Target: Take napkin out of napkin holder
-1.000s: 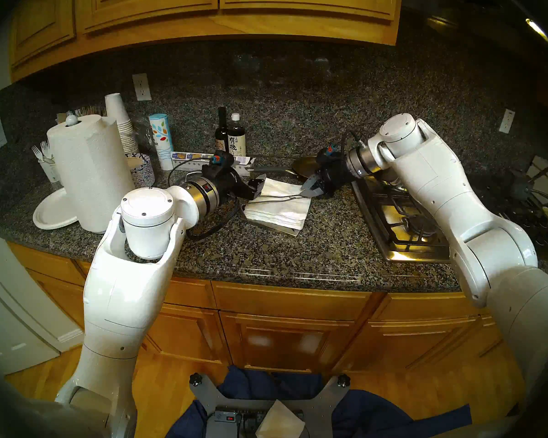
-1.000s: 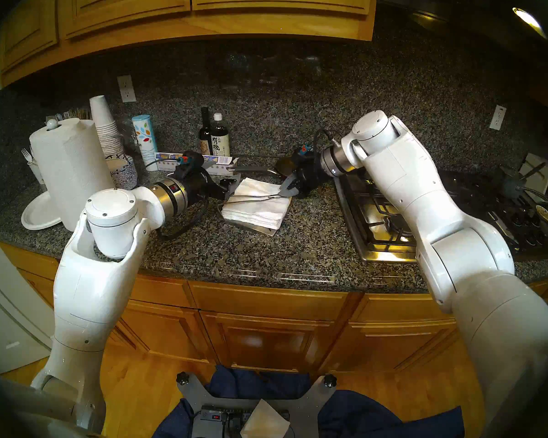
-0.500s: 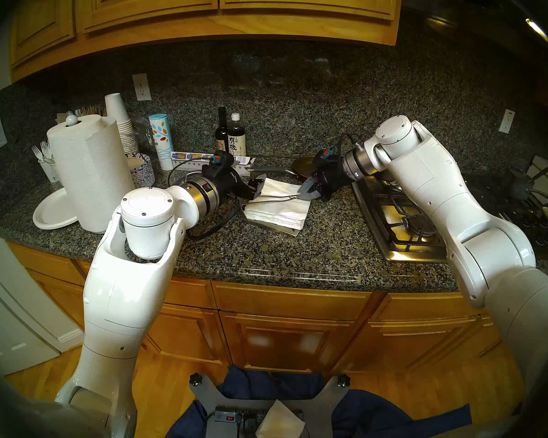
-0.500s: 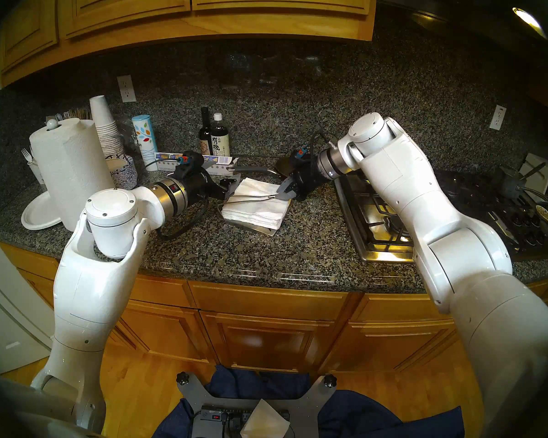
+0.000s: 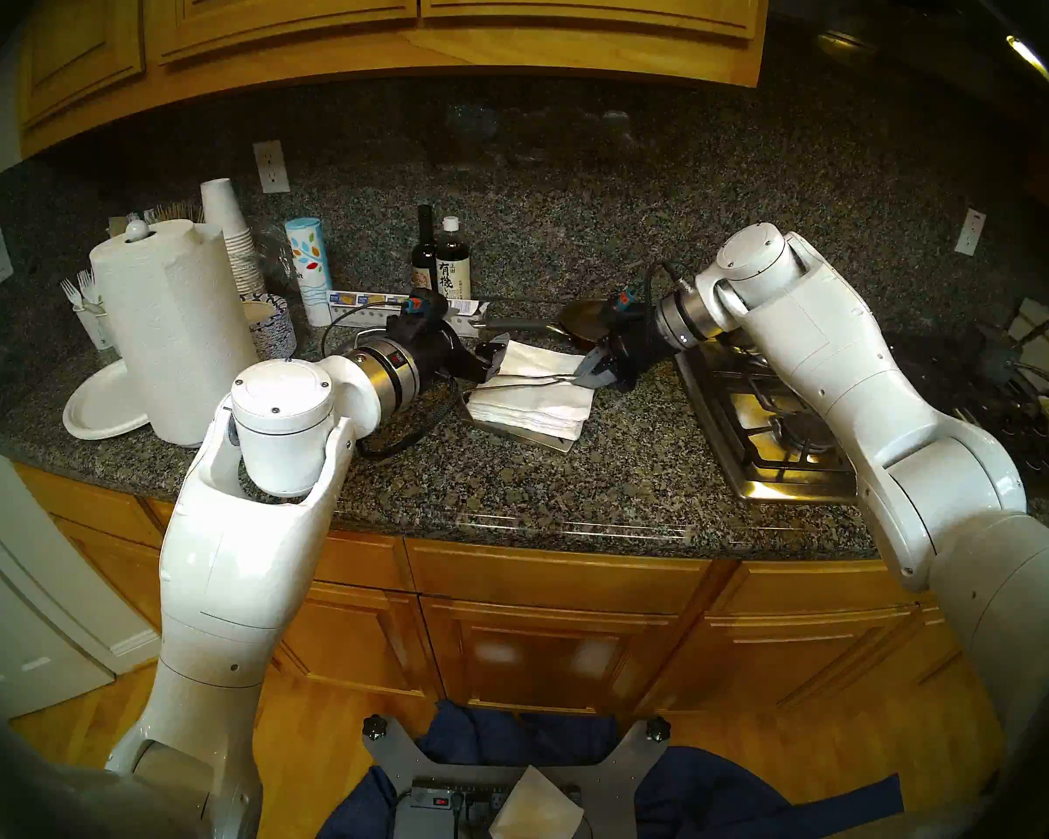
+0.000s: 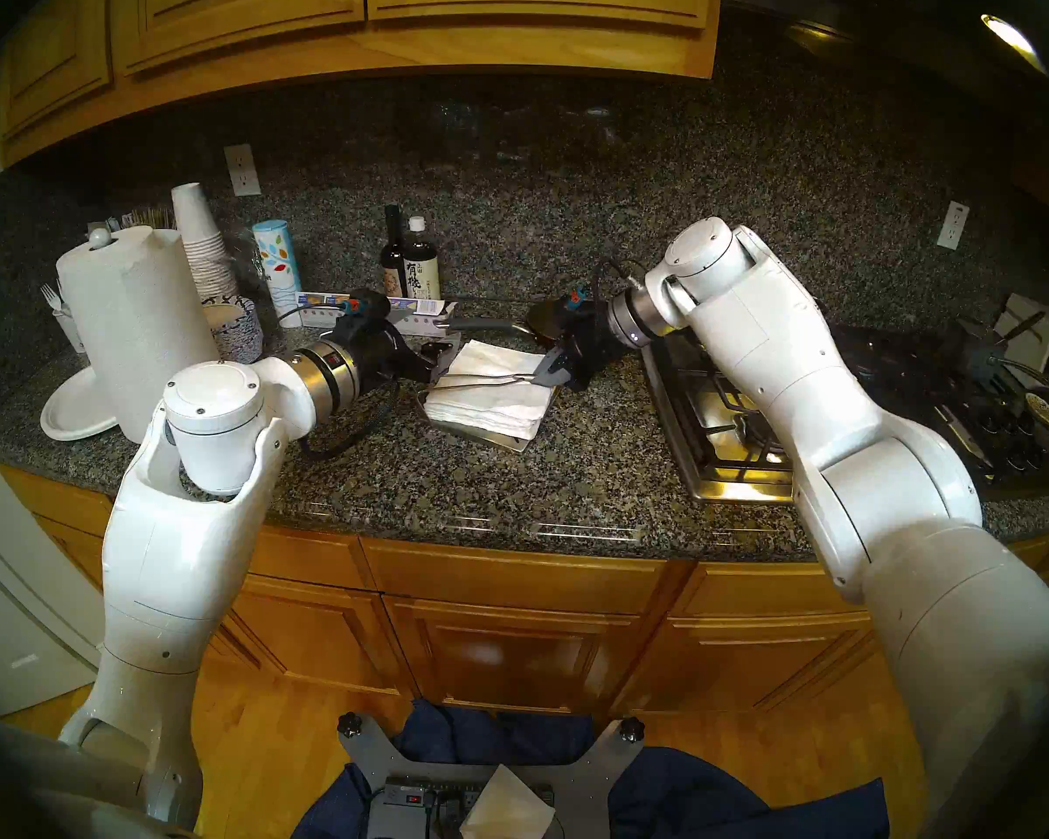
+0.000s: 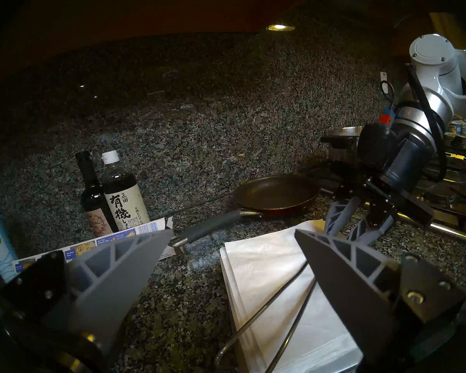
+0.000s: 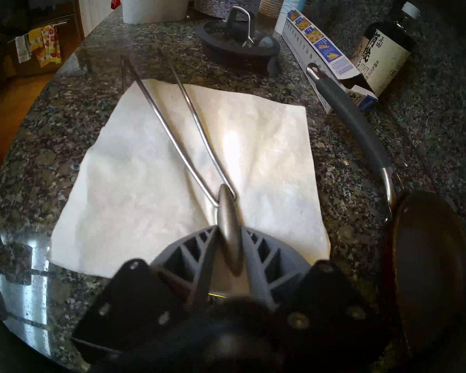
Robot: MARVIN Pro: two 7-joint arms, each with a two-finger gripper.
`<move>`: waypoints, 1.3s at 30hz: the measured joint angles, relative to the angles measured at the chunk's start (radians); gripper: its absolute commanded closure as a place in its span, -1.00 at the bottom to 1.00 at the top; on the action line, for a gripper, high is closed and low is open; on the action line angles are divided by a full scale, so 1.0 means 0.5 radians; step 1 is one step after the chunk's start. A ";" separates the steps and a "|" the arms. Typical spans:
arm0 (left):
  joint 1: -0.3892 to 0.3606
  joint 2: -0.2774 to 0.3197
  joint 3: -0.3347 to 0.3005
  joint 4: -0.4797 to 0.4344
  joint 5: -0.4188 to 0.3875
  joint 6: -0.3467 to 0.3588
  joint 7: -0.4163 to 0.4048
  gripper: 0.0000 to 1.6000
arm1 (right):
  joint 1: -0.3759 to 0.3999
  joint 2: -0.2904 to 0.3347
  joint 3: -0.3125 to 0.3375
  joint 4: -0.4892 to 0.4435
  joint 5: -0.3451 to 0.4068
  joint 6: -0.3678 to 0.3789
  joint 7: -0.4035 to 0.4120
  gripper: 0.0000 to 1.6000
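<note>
Soy-sauce bottle [image 7: 124, 200], white cap, is showing a pale label w/ big black characters 有機, and 正田 in small print above them; the smaller lines beside are too fine to read. Same label is showing sideways in the right wrist view. Dark bottle [image 7: 93, 200] next to it is carrying a tan label, letters "...IL" just about legible, rest cut off. Flat blue-and-white box [image 7: 105, 243] in front is reading "For The Perfect Tear", w/ a barcode at its end and "12" on one panel. Nothing else readable.
</note>
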 measured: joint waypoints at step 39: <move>-0.020 0.033 0.096 0.016 0.007 0.049 -0.070 -1.00 | -0.016 0.055 0.075 -0.324 0.051 0.049 -0.033 0.73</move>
